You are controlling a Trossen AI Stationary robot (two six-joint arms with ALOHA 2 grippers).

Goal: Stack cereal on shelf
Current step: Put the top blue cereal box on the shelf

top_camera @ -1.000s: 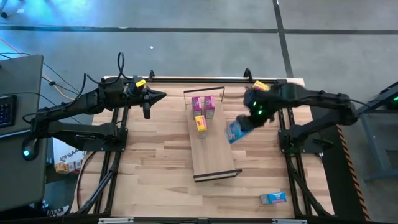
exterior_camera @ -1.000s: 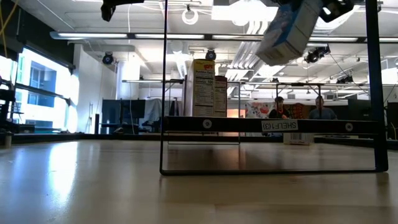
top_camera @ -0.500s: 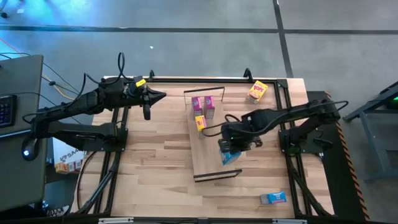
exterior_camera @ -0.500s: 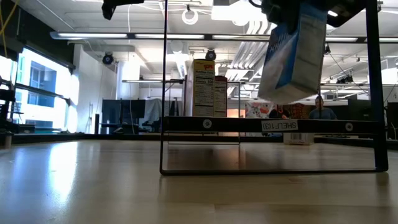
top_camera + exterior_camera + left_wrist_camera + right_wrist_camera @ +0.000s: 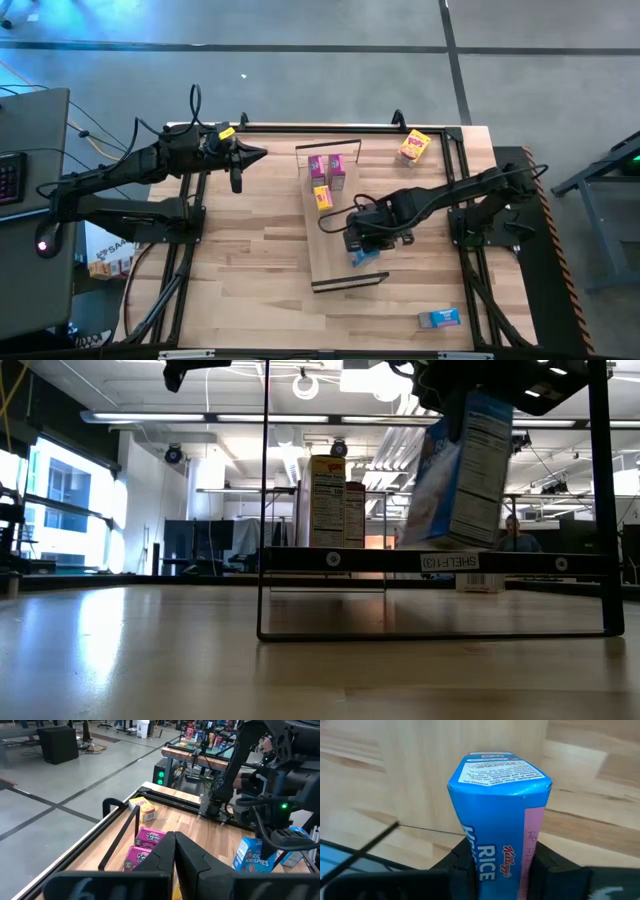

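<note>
My right gripper (image 5: pixel 365 236) hangs over the shelf (image 5: pixel 335 262), shut on a light blue cereal box (image 5: pixel 366 256). In the low view this box (image 5: pixel 465 465) leans, its lower end close over the plank (image 5: pixel 330 559); whether they touch I cannot tell. Two pink boxes (image 5: pixel 317 165) (image 5: pixel 337 166) and a yellow one (image 5: pixel 322 197) stand upright on the shelf's far half. My left gripper (image 5: pixel 262 153) waits shut in the air, left of the shelf's far end. My right gripper pinches the blue box's upper end (image 5: pixel 495 862) between its two fingers (image 5: pixel 466 862), one on each of two opposite sides. The fingers come steeply from above. The box hangs below them, tilted, its bottom end (image 5: pixel 500 770) toward the plank.
A yellow box (image 5: pixel 414 146) lies on the table near the far right corner. Another blue box (image 5: pixel 438 318) lies near the front right edge. Thin black frames (image 5: pixel 264 500) rise at both shelf ends. People sit in the room beyond the table.
My right gripper has carried the blue box from beside the shelf's right edge toward the table's left and near side, over the plank, and down. It has rolled, and the box has swung from a strong slant to nearly upright. The left arm has kept still.
</note>
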